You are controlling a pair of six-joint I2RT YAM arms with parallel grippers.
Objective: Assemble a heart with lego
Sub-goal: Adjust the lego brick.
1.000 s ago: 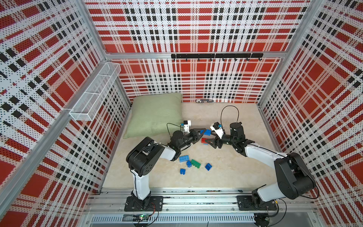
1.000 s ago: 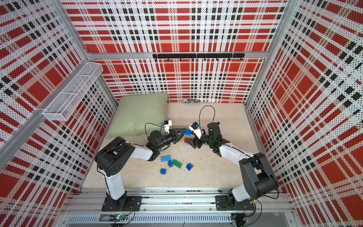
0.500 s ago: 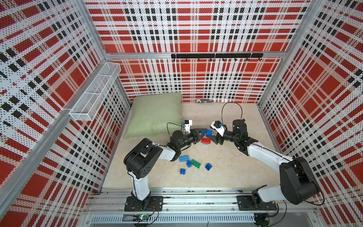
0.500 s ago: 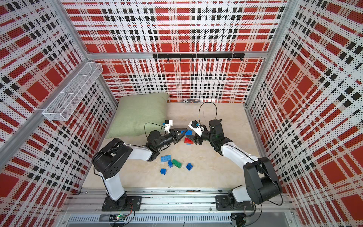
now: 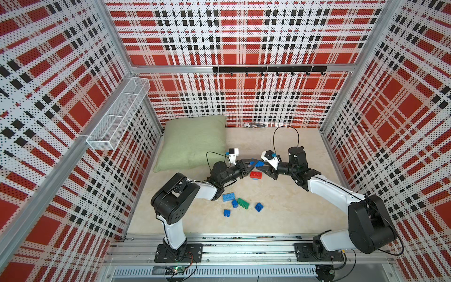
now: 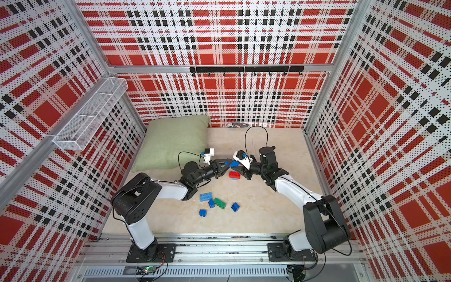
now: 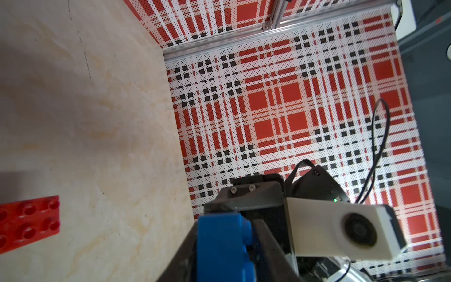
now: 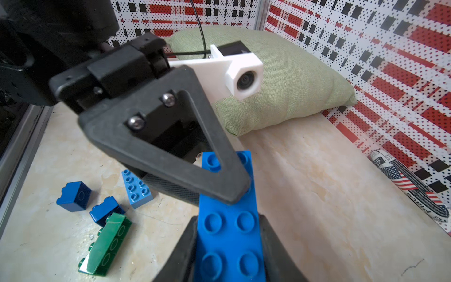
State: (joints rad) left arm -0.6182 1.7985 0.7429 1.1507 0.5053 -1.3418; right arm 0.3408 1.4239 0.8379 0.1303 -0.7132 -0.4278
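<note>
My two grippers meet tip to tip above the middle of the table. A flat blue lego brick (image 5: pixel 259 163) (image 6: pixel 233 163) hangs between them. My right gripper (image 8: pixel 228 249) (image 5: pixel 261 166) is shut on its long sides. My left gripper (image 7: pixel 227 258) (image 5: pixel 253 164) straddles the brick's (image 7: pixel 224 246) far end, open by a narrow gap on the stud side. A red brick (image 5: pixel 255 174) (image 7: pixel 26 222) lies on the table just below, with a sliver of light blue at its near edge. The heart as a joined cluster is not in view.
Loose bricks lie nearer the front: light blue (image 5: pixel 228 196), green (image 5: pixel 243 203) (image 8: pixel 107 244), and three small blue ones (image 5: pixel 259 207) (image 5: pixel 227 213) (image 5: pixel 234 203). A green pillow (image 5: pixel 192 144) fills the back left. A flag-printed object (image 5: pixel 255 125) lies along the back wall. A wire basket (image 5: pixel 117 117) hangs on the left wall.
My right gripper swung up from beside the red brick to the blue brick and closed on it. My left gripper's jaws parted slightly; its arm stayed put.
</note>
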